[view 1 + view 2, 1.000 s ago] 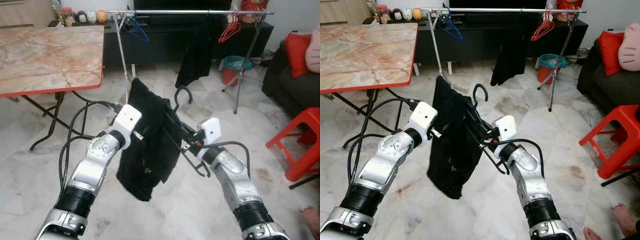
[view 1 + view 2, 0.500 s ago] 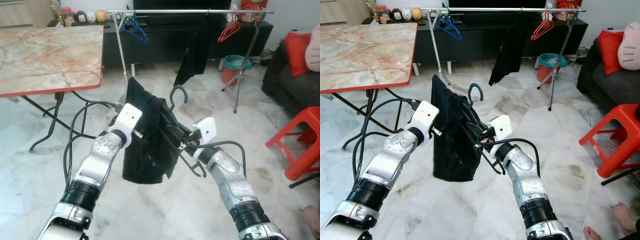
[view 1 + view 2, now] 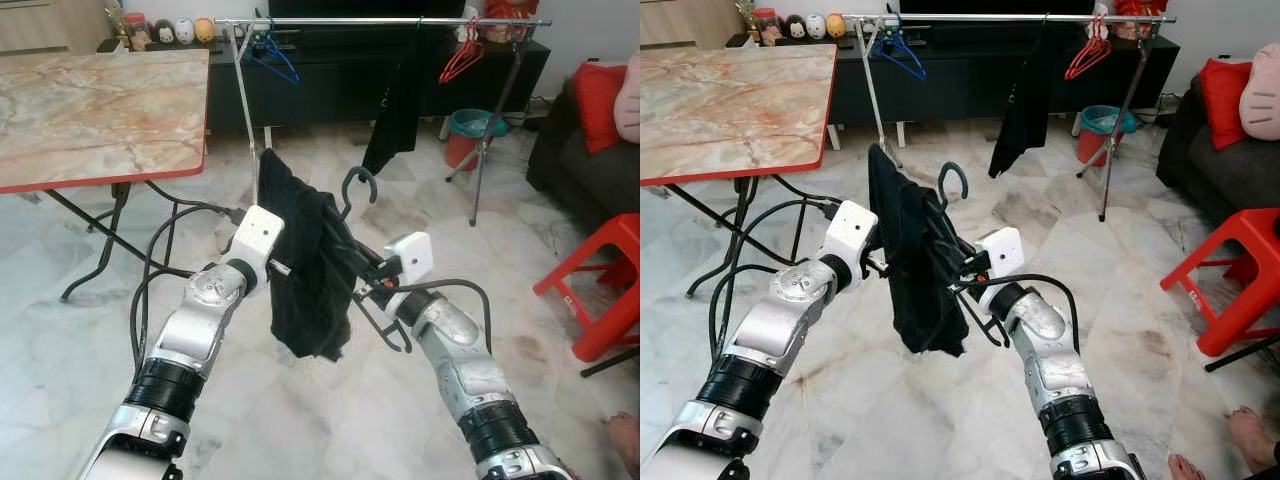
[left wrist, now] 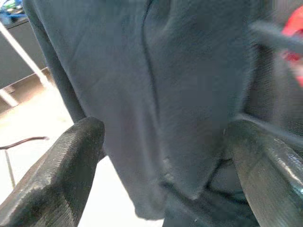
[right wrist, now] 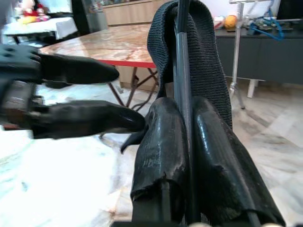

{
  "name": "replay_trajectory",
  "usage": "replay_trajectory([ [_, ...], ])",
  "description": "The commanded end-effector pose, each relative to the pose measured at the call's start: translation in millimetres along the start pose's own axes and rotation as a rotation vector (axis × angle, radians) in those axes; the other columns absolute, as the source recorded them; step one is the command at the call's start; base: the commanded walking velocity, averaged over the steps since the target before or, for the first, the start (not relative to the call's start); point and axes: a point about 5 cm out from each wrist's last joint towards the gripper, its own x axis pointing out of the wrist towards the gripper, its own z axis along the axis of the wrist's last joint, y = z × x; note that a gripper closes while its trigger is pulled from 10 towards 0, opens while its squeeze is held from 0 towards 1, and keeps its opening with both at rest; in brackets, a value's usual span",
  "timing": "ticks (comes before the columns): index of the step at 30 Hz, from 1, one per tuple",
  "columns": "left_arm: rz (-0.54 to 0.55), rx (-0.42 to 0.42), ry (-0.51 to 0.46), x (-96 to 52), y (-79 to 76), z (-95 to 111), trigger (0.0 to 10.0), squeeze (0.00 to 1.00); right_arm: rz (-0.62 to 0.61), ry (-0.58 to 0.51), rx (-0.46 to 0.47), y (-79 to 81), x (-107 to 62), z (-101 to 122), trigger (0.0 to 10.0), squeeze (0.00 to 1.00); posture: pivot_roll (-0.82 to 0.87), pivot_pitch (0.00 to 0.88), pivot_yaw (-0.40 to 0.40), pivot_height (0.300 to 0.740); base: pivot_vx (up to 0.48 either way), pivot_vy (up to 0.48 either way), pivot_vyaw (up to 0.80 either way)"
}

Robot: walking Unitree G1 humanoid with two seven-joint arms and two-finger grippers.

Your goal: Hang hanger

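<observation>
A black hanger [image 3: 355, 190] carries a dark garment [image 3: 305, 270] draped over it, held in mid-air before me. My right gripper [image 3: 362, 285] is shut on the hanger's lower wire; in the right wrist view its fingers [image 5: 165, 137] clamp the hanger's bar [image 5: 182, 47] under the knitted cloth [image 5: 208, 56]. On the garment's left side, my left gripper [image 3: 285, 268] is open, its fingers [image 4: 57, 175] spread wide with the cloth [image 4: 180, 94] just in front of them. The clothes rail [image 3: 380, 21] stands farther back, across the room.
On the rail hang a blue hanger [image 3: 272, 55], red hangers [image 3: 458, 62] and a black garment [image 3: 395, 100]. A marble table [image 3: 90, 100] stands at the left, a red stool [image 3: 600, 290] and a sofa [image 3: 590, 150] at the right, with a teal bin [image 3: 470, 128] behind.
The garment now hangs shorter and narrower on the hanger than a second ago. Both grippers have stayed close together around it, shifting only slightly.
</observation>
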Motion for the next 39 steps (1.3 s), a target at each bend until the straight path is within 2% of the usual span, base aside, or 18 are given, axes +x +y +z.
replay_trajectory([
  [1, -0.018, -0.007, 0.004, -1.5, -1.9, 1, 10.0, 1.0, 0.004, -0.056, -0.029, -1.5, 7.6, 16, 0.0, 0.0, 0.05, 0.0, 0.013, 0.74, 0.0, 0.0, 0.0],
  [3, -0.021, 0.0, 0.003, -0.9, -2.6, 3, 10.0, 1.0, 0.011, -0.057, -0.029, 0.1, 9.1, 18, 0.0, 0.0, 0.05, 0.0, 0.013, 0.74, 0.0, 0.0, 0.0],
  [4, -0.023, -0.001, 0.003, -0.5, -3.4, 4, 10.0, 0.0, 0.018, -0.057, -0.031, 1.4, 9.7, 18, 0.0, 0.0, 0.05, 0.0, 0.013, 0.74, 0.0, 0.0, 0.0],
  [16, -0.035, 0.005, 0.027, 2.8, -10.6, 7, 10.0, 0.0, 0.12, -0.007, -0.052, 15.5, 13.4, 17, 0.0, 0.0, 0.05, 0.0, 0.02, 0.74, 0.0, 0.0, 0.0],
  [23, 0.064, 0.049, 0.055, 5.9, -3.7, 8, 10.0, 0.0, 0.132, -0.012, -0.048, 18.5, 14.1, 18, 0.0, 0.0, 0.04, 0.0, 0.022, 0.74, 0.0, 0.0, 0.0],
  [26, 0.076, 0.118, 0.073, 4.6, 0.9, 6, 10.0, 0.0, 0.133, -0.01, -0.049, 17.6, 13.3, 18, 0.0, 0.0, 0.05, 0.0, 0.022, 0.74, 0.0, 0.0, 0.0],
  [39, 0.192, 0.112, 0.049, 4.3, 12.1, 10, 10.0, 0.0, 0.14, -0.007, -0.042, 19.8, 13.7, 17, 0.0, 0.0, 0.04, 0.0, 0.019, 0.74, 0.0, 0.0, 0.0],
])
